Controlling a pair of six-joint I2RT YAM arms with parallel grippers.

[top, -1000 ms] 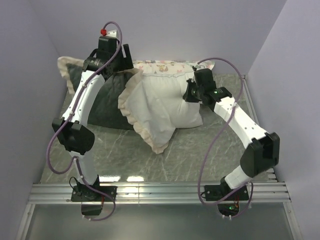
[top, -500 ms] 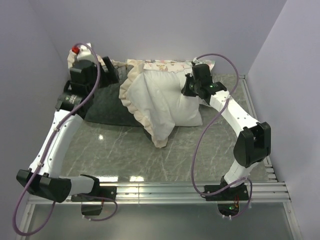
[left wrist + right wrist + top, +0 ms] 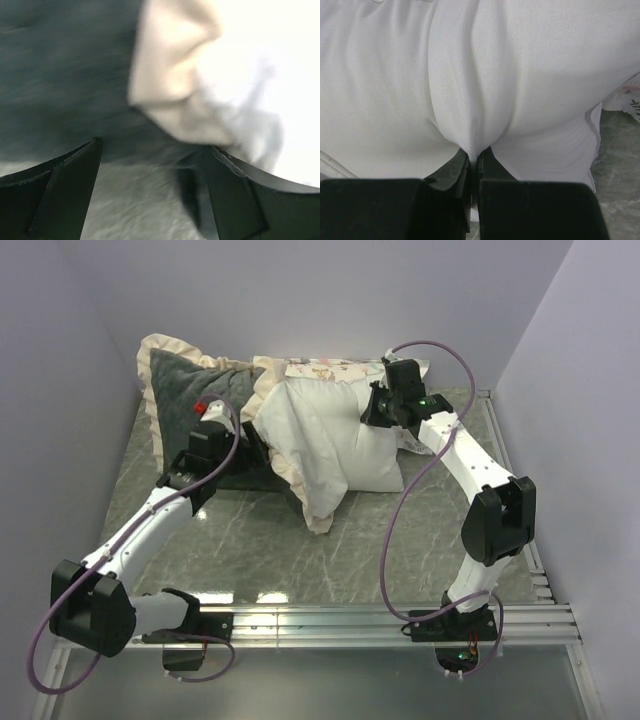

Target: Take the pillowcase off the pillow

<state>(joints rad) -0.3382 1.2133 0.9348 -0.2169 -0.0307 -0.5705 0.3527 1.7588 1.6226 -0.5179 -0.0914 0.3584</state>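
The pillowcase (image 3: 185,380), dark grey plush with a cream frill, lies flattened at the back left. Its frilled edge (image 3: 268,435) is bunched round the left side of the plump white pillow (image 3: 335,445) in the middle. My left gripper (image 3: 248,445) is open and well above the case's near edge, beside the frill. In the left wrist view it (image 3: 155,165) holds nothing, with grey plush (image 3: 60,75), frill (image 3: 175,75) and white cloth (image 3: 265,85) ahead. My right gripper (image 3: 376,410) is shut on a fold of the pillow (image 3: 470,75), its jaws (image 3: 475,155) pinching the white cloth.
A small pastel animal-print pillow (image 3: 325,370) lies against the back wall behind the white pillow. The marble tabletop (image 3: 240,540) is walled at the left, back and right. A metal rail (image 3: 320,620) runs along the near edge by the arm bases.
My left arm has dropped from the back left corner to above the case's near edge, gripper now open. The grey case has been spread out toward the back left. My right gripper has shifted slightly back.
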